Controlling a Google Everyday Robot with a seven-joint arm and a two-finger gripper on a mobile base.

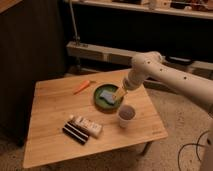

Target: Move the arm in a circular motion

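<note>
The arm point(165, 75) is cream-white with thick tubular segments and a rounded joint at the upper middle right. It reaches in from the right edge and bends down to a tapering yellowish tip. The gripper point(120, 93) at that tip hangs just over the right rim of a green plate point(99, 101) that holds a blue object point(106, 95). It holds nothing that I can see.
A low wooden table point(50, 107) bears an orange carrot point(81, 86) at the back, a white cup point(126, 115) with dark contents at the right, and packaged bars point(82, 129) at the front. Dark shelving stands behind.
</note>
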